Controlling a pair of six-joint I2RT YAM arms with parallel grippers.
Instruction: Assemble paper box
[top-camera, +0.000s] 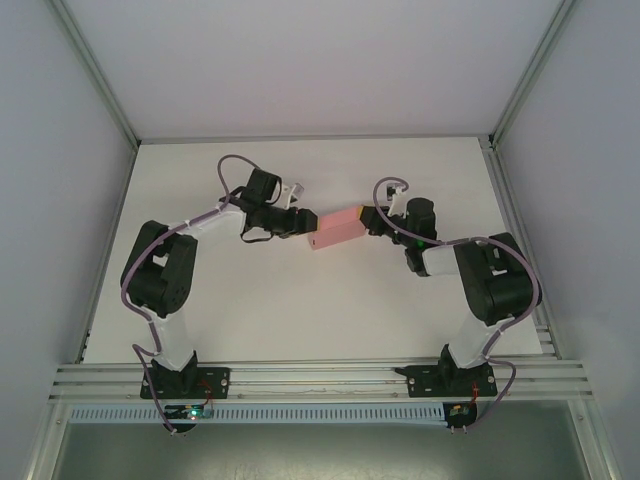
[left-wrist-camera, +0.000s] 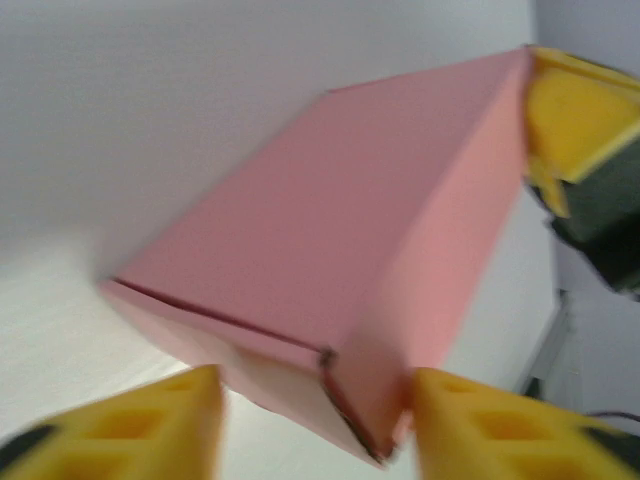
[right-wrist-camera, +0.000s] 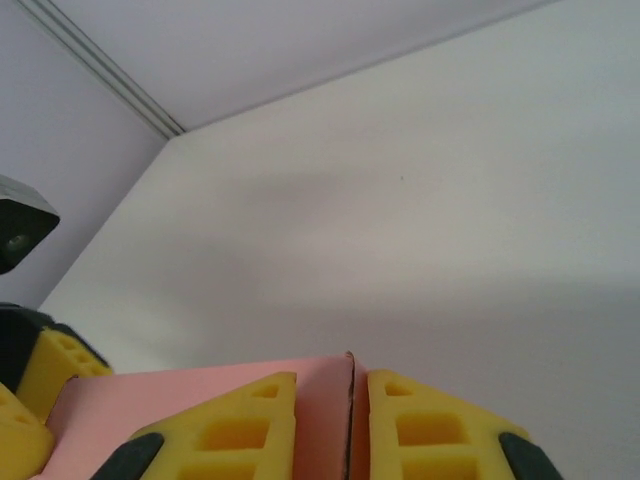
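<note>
Though the paper box (top-camera: 335, 229) already looks folded shut, a seam at one end gapes, so some tucking seems left. It sits mid-frame in the top view, its long axis running lower left to upper right. The right gripper (right-wrist-camera: 332, 400) pinches its upper-right end. The left gripper (left-wrist-camera: 315, 410) straddles the other end, and I cannot tell whether it grips.

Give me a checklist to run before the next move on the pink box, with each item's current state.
1. Right claw clamped on the paper box: ok, card pinched between its fingers.
2. Left claw holding the other end: cannot tell; a box corner sits in its wide gap.
3. Claws clear of each other: ok, at opposite ends in the top view.
4. Box faces uncrushed: ok, they look flat.
5. End flap near the left claw fully tucked: cannot tell; a dark seam shows.
</note>
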